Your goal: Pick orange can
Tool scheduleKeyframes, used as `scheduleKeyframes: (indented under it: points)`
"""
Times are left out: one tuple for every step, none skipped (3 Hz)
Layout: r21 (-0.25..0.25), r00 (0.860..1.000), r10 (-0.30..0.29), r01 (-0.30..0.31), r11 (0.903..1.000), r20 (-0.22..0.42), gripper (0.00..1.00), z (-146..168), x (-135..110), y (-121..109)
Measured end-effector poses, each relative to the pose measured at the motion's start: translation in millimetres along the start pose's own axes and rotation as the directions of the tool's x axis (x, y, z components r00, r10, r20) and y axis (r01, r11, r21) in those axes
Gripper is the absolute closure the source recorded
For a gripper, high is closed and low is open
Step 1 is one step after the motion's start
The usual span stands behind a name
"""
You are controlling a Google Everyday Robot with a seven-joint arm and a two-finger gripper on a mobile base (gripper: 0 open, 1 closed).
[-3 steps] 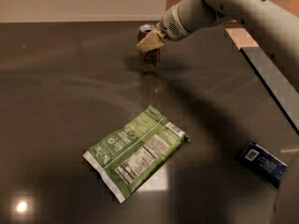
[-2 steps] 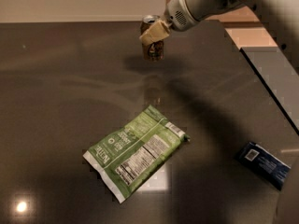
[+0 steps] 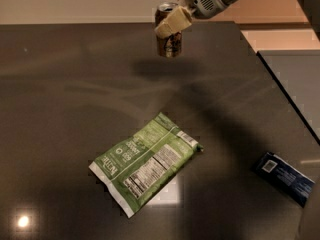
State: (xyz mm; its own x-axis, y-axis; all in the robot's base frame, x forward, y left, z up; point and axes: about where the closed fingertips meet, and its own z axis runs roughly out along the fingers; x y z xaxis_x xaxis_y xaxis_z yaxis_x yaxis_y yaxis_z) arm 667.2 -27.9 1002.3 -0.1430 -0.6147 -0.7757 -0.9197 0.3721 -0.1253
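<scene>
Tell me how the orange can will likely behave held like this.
The hand, at the top of the view, grips the orange can near its rim, clear of the table. Smooth metal may slip; thin walls could dent; being round, it might roll if dropped.

You have a dark glossy table point(image 3: 60, 84) filling most of your view; its far edge runs under the gripper point(image 3: 170, 24), high at the top centre. A green snack bag point(image 3: 146, 163) lies flat near the middle, set on a diagonal, its white label panel facing up. Well apart to its right, near the table's right edge, lies a dark blue packet point(image 3: 285, 176), also flat. A small bright spot of reflected light point(image 3: 22, 221) shows at your lower left; a pale wall point(image 3: 75, 1) stands behind the table.
</scene>
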Motion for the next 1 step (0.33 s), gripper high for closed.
scheduleKeyframes:
  points:
    - [-0.005,1.000,-0.001,0.001,1.0000,-0.002,1.00,-0.4,-0.2,1.2]
